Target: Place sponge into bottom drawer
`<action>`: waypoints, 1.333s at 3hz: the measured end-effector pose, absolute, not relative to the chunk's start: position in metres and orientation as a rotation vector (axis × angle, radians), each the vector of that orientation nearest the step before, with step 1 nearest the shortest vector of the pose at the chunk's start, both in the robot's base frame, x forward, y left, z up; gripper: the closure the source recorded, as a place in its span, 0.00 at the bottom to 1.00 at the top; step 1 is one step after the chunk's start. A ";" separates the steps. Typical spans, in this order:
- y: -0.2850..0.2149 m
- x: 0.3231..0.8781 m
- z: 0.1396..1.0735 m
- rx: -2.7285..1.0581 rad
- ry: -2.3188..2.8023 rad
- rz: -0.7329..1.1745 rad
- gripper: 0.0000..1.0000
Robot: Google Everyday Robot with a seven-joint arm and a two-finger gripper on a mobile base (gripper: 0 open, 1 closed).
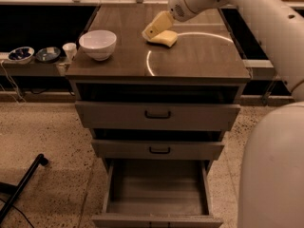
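Observation:
The pale yellow sponge (165, 38) lies on the cabinet top (199, 56), at the back near the middle. My gripper (153, 30) reaches down from the upper right on its white arm (247, 8) and is at the sponge's left end, held well above it. The bottom drawer (156, 194) is pulled out, and its plain box interior shows nothing inside. The two shallower drawers above it, each with a dark handle, are slightly pulled out.
A white bowl (98, 43) stands on the left of the cabinet top. Two small dishes (19, 54) and a small cup (70, 49) sit on a low ledge to the left. My white body (273, 175) fills the lower right. A black leg (23, 184) lies on the floor.

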State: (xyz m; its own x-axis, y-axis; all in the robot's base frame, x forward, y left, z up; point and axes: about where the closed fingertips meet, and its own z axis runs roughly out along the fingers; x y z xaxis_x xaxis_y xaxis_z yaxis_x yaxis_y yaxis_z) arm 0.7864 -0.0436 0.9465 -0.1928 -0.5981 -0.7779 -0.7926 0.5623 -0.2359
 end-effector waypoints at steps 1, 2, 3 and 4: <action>-0.025 0.823 0.929 -1.087 1.915 0.216 0.00; -0.020 0.836 0.906 -1.106 1.945 0.214 0.00; -0.026 0.843 0.884 -1.101 1.974 0.253 0.00; -0.047 0.848 0.856 -1.135 2.056 0.214 0.03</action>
